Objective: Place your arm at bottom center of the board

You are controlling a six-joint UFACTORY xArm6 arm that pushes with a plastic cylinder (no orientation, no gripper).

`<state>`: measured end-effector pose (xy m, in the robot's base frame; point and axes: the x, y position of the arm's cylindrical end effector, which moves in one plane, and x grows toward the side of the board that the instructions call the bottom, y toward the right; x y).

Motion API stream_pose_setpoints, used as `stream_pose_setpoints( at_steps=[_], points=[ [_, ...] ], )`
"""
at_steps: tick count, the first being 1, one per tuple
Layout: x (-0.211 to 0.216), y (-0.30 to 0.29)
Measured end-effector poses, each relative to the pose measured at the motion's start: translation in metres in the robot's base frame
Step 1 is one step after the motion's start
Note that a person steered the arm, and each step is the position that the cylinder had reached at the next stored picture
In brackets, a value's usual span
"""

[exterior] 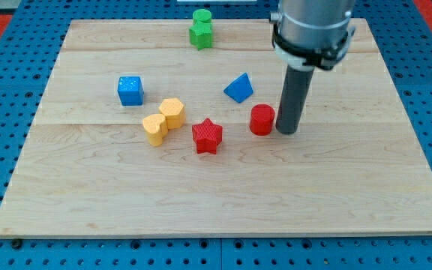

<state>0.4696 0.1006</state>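
Note:
My tip [287,132] rests on the wooden board [223,195], right of centre. It stands just to the right of a red cylinder [261,119], close to it or touching. A red star [207,136] lies left of the cylinder. A blue triangular block [239,88] sits up and left of the tip. Two yellow blocks lie side by side, one [172,112] upper right and one [154,128] lower left. A blue cube [130,90] is at the view's left. Two green blocks, one [202,16] above the other [199,34], sit at the view's top centre.
The arm's grey body [311,26] hangs over the board's top right. Blue pegboard [6,90] surrounds the board on all sides.

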Motion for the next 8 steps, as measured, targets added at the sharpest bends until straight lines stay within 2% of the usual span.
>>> stream_pose_setpoints(
  at_steps=[2, 3, 4, 5, 6, 7, 8],
  points=[
    [0.006, 0.004],
    [0.048, 0.017],
    [0.06, -0.009],
    [0.054, -0.042],
    [0.052, -0.047],
    [0.066, -0.047],
    [0.096, -0.074]
  ],
)
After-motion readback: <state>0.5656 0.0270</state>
